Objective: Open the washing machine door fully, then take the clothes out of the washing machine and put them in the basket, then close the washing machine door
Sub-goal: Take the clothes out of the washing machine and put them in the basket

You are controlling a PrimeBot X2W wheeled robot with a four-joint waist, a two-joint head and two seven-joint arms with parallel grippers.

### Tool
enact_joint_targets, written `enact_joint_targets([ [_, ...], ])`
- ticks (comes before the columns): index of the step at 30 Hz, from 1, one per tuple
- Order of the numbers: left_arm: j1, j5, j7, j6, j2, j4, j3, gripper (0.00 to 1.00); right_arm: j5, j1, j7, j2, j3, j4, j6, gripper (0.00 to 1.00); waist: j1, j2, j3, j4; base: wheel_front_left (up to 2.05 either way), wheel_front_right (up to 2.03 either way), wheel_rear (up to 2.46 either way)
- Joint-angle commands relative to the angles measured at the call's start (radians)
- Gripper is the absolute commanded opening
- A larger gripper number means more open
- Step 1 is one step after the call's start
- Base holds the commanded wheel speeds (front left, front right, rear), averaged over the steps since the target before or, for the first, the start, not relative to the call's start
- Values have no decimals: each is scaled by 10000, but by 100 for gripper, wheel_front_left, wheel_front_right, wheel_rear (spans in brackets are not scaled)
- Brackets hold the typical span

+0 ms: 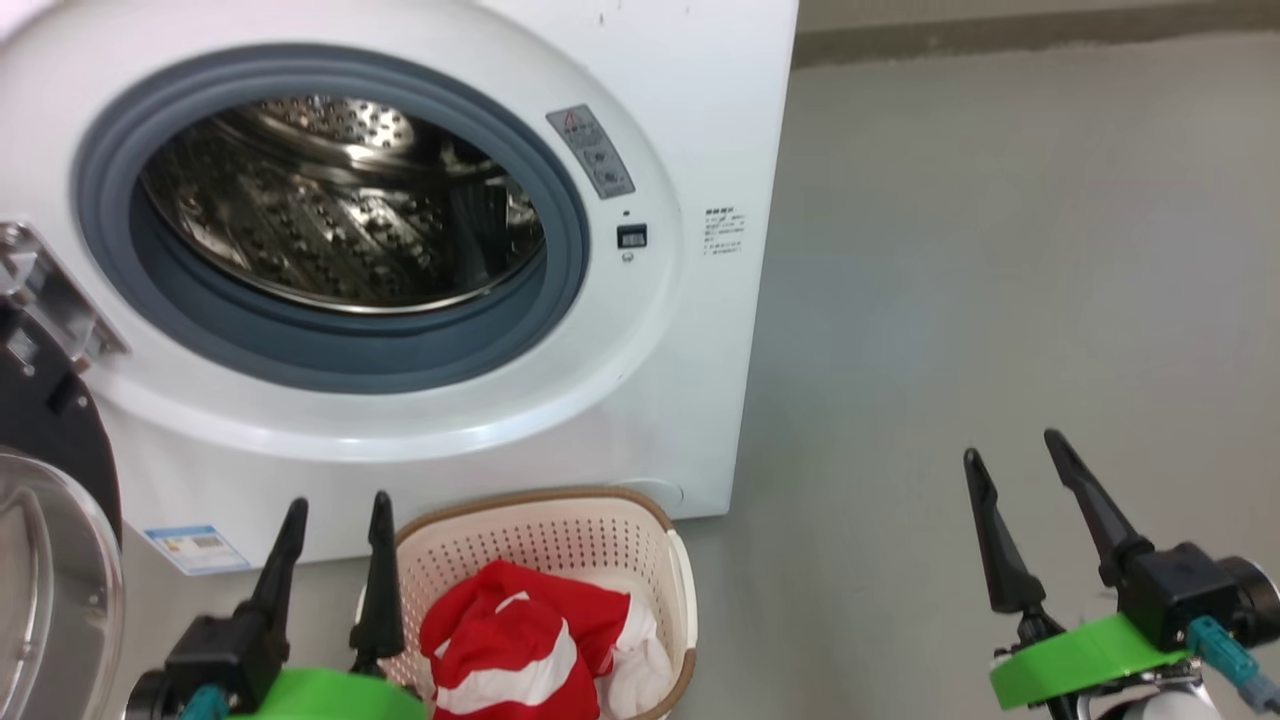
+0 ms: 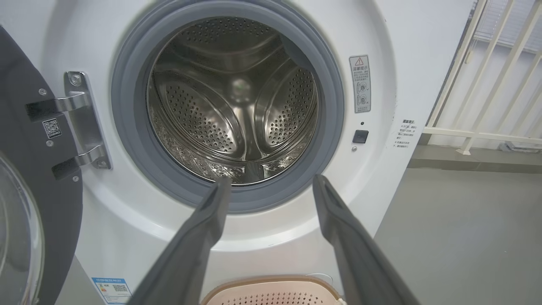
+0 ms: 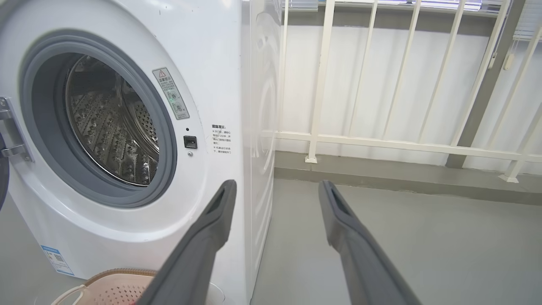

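Note:
The white washing machine (image 1: 690,120) stands with its grey-ringed port uncovered, and its steel drum (image 2: 233,101) holds nothing that I can see. Its door (image 1: 50,520) is swung wide at the far left, black rim and glass bowl facing me, hung on a metal hinge (image 2: 82,120). The red and white clothes (image 1: 525,630) lie in the cream basket (image 1: 560,540) on the floor in front of the machine. My left gripper (image 1: 338,505) is open and empty just left of the basket. Over bare floor to the right hangs my right gripper (image 1: 1012,445), open and empty too.
Grey floor (image 1: 1000,250) stretches to the right of the machine. A white railing (image 3: 381,84) and a low grey ledge (image 3: 381,178) stand behind it. A small blue label (image 1: 197,548) sits low on the machine's front.

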Motion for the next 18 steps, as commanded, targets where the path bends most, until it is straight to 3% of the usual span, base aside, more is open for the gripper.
enact_joint_targets([
  [1,20,128,-118,79,145,-442,395,100,-75,-29,-65,-56,158,-315,48,100,0,0,-223,-60,0,0,0],
  [18,659,37,-118,-93,123,-809,611,100,-69,478,-65,-56,66,-511,48,100,0,0,-428,-128,0,0,0],
])
